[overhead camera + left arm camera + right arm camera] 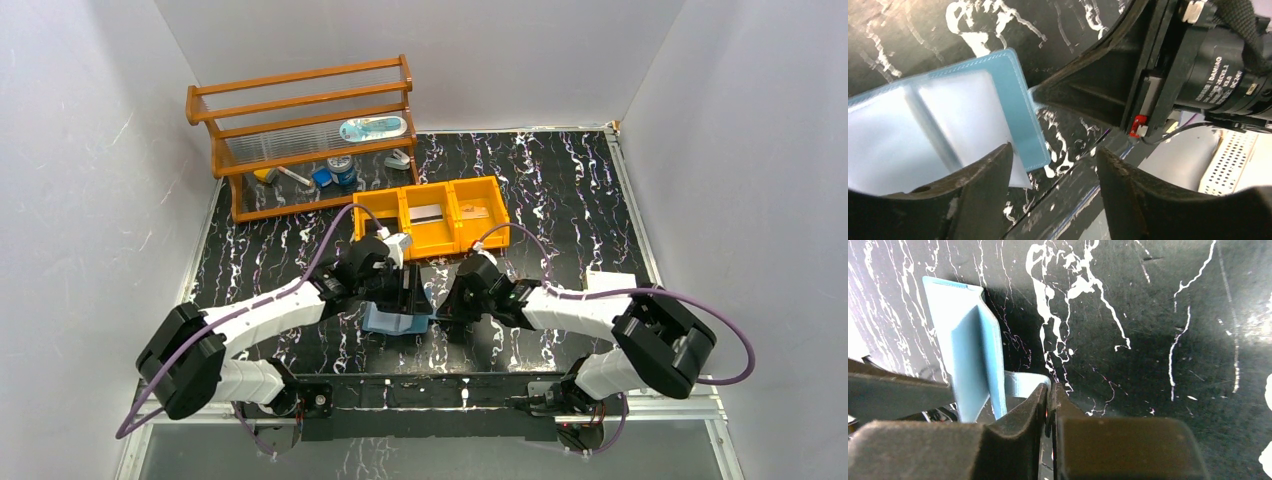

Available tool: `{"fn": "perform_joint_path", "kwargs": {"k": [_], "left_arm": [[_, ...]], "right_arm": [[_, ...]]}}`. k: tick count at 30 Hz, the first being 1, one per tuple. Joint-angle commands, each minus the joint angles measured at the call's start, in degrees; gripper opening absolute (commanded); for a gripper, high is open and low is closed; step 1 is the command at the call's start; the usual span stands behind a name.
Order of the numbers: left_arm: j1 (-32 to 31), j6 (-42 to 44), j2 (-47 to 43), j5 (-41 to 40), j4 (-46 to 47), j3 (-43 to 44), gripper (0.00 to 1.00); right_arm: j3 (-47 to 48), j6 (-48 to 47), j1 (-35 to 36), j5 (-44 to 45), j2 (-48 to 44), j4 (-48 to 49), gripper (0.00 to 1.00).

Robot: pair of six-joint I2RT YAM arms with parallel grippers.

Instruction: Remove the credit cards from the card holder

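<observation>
The light blue card holder point(392, 321) lies open on the black marbled table, between the two grippers. My right gripper point(1049, 387) is shut on the holder's small side tab point(1023, 382) and holds it at the table. My left gripper point(1053, 155) is open just above the holder's near corner point(1018, 115); its left finger overlaps the pale inner pocket. No card shows in the holder's pockets. A silver-grey card point(427, 213) and a tan card point(474, 212) lie in the orange tray.
The orange three-compartment tray point(400, 206) stands just behind the grippers. A wooden rack point(300, 140) with small items stands at the back left. A white box point(610, 282) lies at the right, by the right arm. White walls close in both sides.
</observation>
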Motion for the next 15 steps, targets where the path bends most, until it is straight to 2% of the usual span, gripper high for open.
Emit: {"fn": "perform_joint_path", "kwargs": {"k": [1,4,6,10,15], "left_arm": [[-0.19,-0.84,4.04,3.35,7.84,-5.58,0.62],[-0.19,-0.4,4.52,3.63,9.7,-7.46,0.59],[-0.21,-1.89,4.85,0.58,8.61,-8.47,0.54],[-0.18,-2.49,3.65,-0.92,8.47,-9.77,0.5],[-0.17,-1.66,3.07,-4.94,3.4,-8.58,0.44]], "right_arm": [[-0.21,2.29,0.07,4.67,-4.69,-0.31,0.2],[0.93,1.6,-0.04,5.92,-7.89,-2.66,0.27],[1.65,1.32,-0.25,6.6,-9.85,-3.09,0.3],[2.31,0.93,-0.39,6.3,-9.73,-2.67,0.31],[4.55,0.2,-0.41,2.89,-7.27,-0.52,0.31]]}}
